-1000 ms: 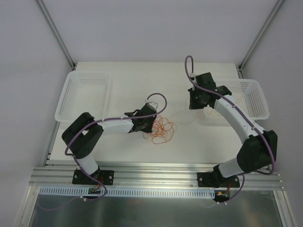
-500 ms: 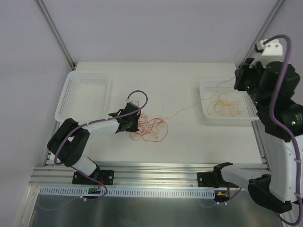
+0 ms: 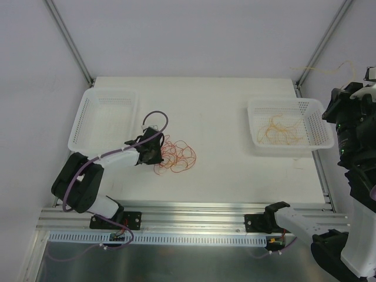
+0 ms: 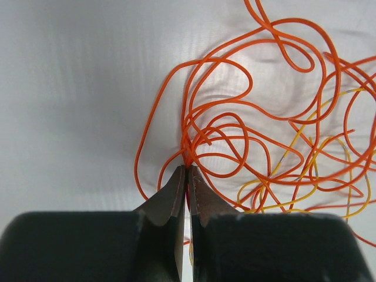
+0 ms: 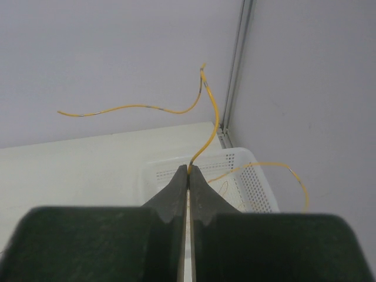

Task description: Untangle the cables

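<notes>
step: pulling one strand free | left jaws clenched on tangle (image 3: pixel 176 155), pinned to table (image 3: pixel 235 170) | right jaws clenched on yellow cable (image 5: pixel 217 122), aloft | next: lower over basket (image 3: pixel 284 101), release

Top external: hangs high above and behind the arm bases, faces steeply down, and stands far enough off to take in the whole table (image 3: pixel 235 176) with the left basket (image 3: pixel 79 124) and the right basket (image 3: pixel 254 126).

Left wrist: sits just behind the left gripper (image 4: pixel 187 170) and points down its closed fingers at the tabletop (near enough to fill the frame with the cables (image 4: pixel 235 135)).

Right wrist: rides behind the right gripper (image 5: pixel 188 169), raised well above the table, and looks along the pinched yellow strand (image 5: pixel 208 117) toward the corner post (image 5: pixel 238 70).

Shares the right basket with the overhead view; from the left wrist, shares the cables.
</notes>
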Action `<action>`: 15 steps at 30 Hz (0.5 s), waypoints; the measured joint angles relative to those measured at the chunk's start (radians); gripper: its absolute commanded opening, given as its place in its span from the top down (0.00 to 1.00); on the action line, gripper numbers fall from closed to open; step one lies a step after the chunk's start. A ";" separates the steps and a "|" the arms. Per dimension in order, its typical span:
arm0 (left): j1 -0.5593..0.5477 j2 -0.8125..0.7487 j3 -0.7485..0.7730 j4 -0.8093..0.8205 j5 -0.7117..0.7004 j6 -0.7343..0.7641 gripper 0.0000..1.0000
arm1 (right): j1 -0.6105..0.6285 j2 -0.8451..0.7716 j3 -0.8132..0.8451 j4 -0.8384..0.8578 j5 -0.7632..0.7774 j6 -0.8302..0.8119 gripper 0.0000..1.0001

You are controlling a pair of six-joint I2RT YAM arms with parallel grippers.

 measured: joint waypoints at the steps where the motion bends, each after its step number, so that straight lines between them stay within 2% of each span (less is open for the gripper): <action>1: 0.007 -0.006 -0.004 -0.005 -0.001 -0.008 1.00 | 0.000 0.000 0.000 -0.001 0.009 -0.003 0.99; 7: 0.060 -0.064 -0.039 -0.055 -0.001 -0.026 1.00 | -0.001 0.002 0.008 -0.016 0.031 -0.015 0.99; 9: 0.064 -0.068 -0.039 -0.066 0.008 -0.025 0.95 | -0.001 0.002 0.008 -0.021 0.031 -0.019 0.99; 12: 0.064 -0.078 -0.039 -0.088 0.038 -0.018 0.80 | -0.001 0.004 -0.012 -0.024 0.029 -0.024 1.00; 13: 0.064 -0.085 -0.039 -0.098 0.049 -0.016 0.70 | -0.001 0.005 -0.020 -0.023 0.029 -0.027 0.99; 15: 0.064 -0.116 -0.039 -0.122 0.071 -0.008 0.62 | -0.002 0.015 -0.033 -0.023 0.024 -0.037 0.99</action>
